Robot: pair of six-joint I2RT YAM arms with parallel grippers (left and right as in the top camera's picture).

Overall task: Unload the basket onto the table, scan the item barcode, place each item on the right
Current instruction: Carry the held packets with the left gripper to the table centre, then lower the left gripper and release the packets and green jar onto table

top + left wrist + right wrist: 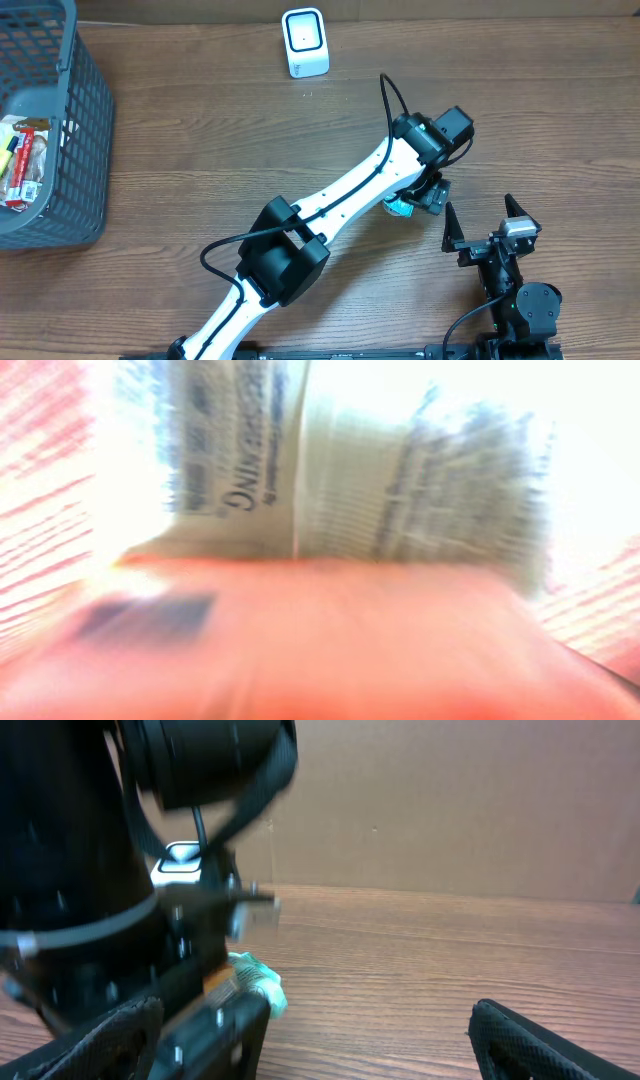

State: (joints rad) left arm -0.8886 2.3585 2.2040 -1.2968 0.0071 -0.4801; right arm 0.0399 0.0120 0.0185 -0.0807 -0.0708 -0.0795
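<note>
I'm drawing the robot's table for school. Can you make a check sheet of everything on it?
Surface: brown wooden table.
Job's things: white barcode scanner at the far edge; small packet under the left gripper.
Clutter: grey basket at the left, holding snack packets.
Grippers: left gripper over the packet, jaws hidden; right gripper open, holding nothing.
Cables: black cable looping off the left arm.
Surroundings: cardboard wall behind the table.

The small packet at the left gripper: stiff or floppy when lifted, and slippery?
Probably floppy and light: the packet ends in a crinkled, crimped film edge. Its glare in the left wrist view suggests glossy, possibly slippery wrap.
</note>
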